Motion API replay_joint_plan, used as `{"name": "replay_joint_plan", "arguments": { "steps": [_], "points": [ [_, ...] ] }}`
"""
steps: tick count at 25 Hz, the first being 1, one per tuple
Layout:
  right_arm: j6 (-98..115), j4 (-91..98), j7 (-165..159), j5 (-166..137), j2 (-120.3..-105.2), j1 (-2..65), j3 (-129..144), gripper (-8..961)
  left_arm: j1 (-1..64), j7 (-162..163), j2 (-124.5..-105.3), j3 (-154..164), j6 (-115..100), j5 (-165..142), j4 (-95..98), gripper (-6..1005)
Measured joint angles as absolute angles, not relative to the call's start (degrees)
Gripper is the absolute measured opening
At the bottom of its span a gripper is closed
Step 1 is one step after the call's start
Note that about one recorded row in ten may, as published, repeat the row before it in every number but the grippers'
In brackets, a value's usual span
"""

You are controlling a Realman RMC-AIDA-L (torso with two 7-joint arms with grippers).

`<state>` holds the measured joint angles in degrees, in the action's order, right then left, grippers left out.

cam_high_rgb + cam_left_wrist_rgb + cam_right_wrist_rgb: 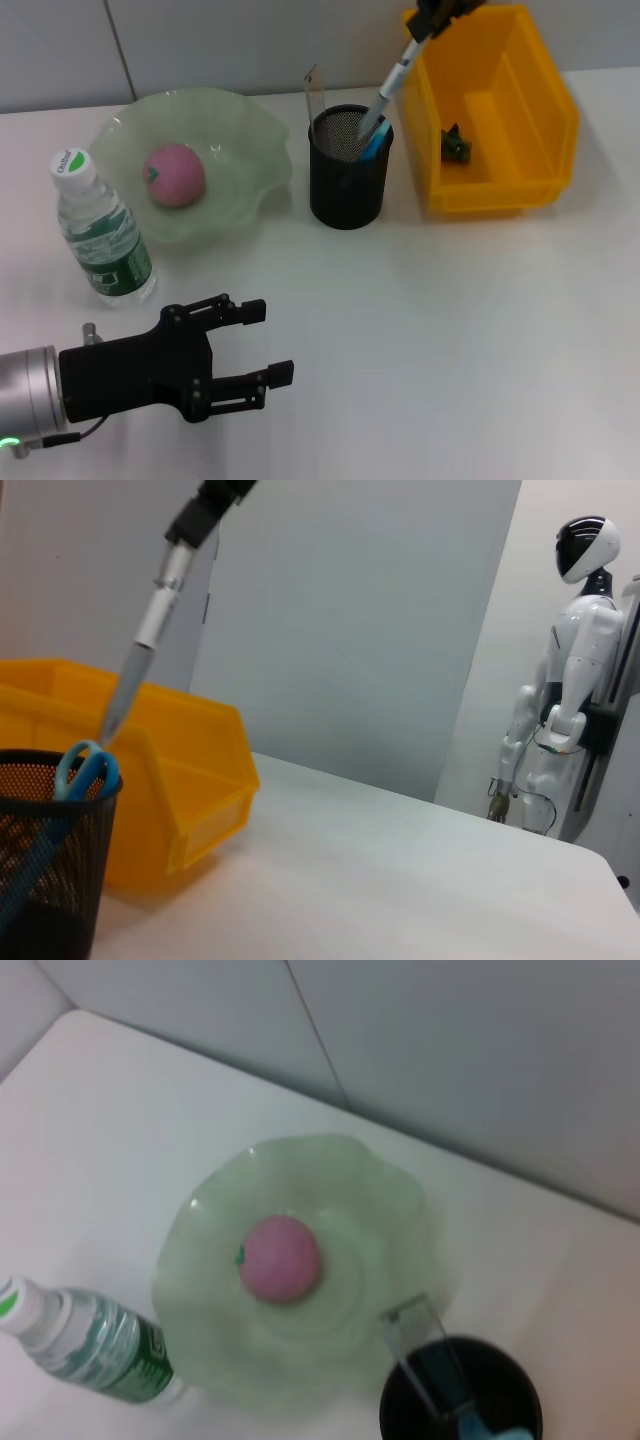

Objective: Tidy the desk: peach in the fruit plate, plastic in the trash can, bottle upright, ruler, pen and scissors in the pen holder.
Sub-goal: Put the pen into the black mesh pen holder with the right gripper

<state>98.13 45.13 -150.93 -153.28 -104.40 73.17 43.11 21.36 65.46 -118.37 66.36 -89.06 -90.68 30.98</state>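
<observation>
Half-hidden right end effector point(432, 18) gripping pen point(388, 92)

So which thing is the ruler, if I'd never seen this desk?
Find the black mesh pen holder between the green plate and the yellow bin. The ruler stands upright at its far-left rim. It is clear and flat, unlike the grey pen and blue scissors beside it.

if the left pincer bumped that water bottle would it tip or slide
The water bottle stands upright, tall on a narrow base, so a high bump would probably tip it. It looks nearly full, so likely heavy; a low push might slide it across the smooth table.
</observation>
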Motion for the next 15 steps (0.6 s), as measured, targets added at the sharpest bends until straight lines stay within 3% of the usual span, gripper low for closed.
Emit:
{"name": "replay_joint_plan", "arguments": {
  "steps": [15],
  "points": [
    [87.3,38.1,-152.0,-156.1,-107.86,76.7,52.4,258,21.7,65.3,-118.25,64.5,-89.7,-90.7,30.0,799]
  ]
}}
